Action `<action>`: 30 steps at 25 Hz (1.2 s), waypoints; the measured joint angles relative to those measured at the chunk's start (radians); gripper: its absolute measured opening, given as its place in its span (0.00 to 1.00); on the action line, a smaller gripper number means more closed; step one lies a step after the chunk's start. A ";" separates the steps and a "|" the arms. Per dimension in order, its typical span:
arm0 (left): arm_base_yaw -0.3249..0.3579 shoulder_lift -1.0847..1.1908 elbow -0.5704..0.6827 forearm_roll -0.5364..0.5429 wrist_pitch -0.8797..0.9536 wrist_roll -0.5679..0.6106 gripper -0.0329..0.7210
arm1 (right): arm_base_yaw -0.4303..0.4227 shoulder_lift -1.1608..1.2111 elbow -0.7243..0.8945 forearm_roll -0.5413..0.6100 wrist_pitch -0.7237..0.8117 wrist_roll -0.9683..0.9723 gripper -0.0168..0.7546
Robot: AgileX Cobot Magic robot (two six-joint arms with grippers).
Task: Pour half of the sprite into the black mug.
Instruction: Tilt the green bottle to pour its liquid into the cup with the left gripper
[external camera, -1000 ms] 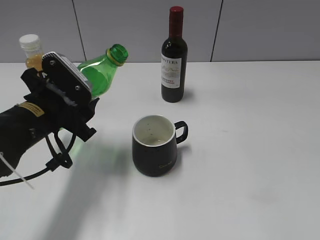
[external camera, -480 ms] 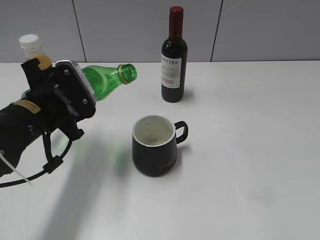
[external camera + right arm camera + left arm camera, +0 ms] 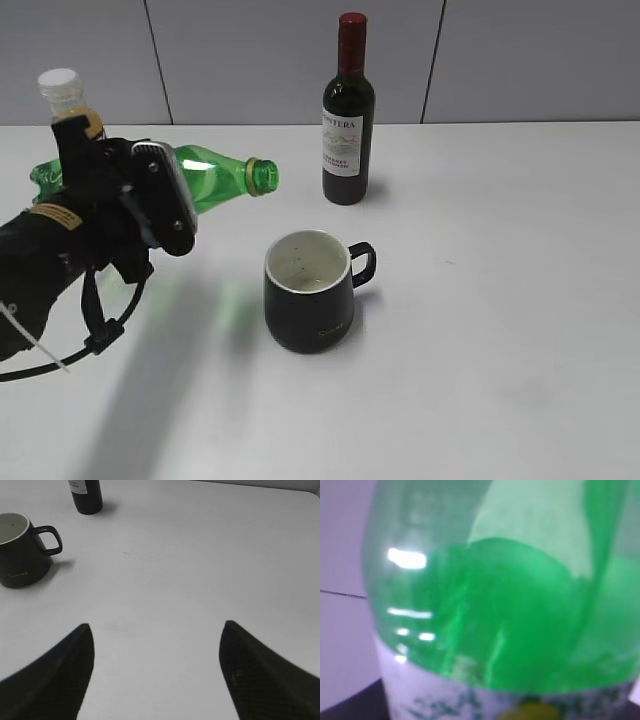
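Sprite (image 3: 215, 178) lies near-horizontal in left tool (image 3: 150, 205), uncapped mouth rightward.

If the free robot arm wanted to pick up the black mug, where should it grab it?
Probably by the body, not the handle. The black mug stands upright, and its loop handle looks too small to grip. It points right, toward the wine bottle's side. The open right end effector could come from above, one finger inside the rim and one outside, on the side away from the handle.

Sprite (image 3: 490, 630) blurred and cropped in left wrist view, orange juice bottle (image 3: 62, 95) half hidden behind arm
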 joint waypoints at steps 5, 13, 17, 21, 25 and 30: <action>0.000 0.015 0.000 -0.001 -0.005 0.036 0.66 | 0.000 0.000 0.000 0.000 0.000 0.000 0.79; 0.000 0.037 -0.011 -0.019 -0.018 0.136 0.66 | 0.000 0.000 0.000 0.000 0.000 0.000 0.79; 0.000 0.040 -0.016 -0.022 -0.024 0.212 0.66 | 0.000 0.000 0.000 0.000 0.000 0.000 0.79; 0.000 0.040 -0.016 -0.024 -0.025 0.237 0.66 | 0.000 0.000 0.000 0.000 0.000 0.000 0.79; 0.000 0.040 -0.016 -0.025 -0.030 0.269 0.66 | 0.000 0.000 0.000 0.000 0.000 0.000 0.79; 0.000 0.040 -0.019 -0.036 -0.051 0.289 0.66 | 0.000 0.000 0.000 0.000 0.000 0.000 0.79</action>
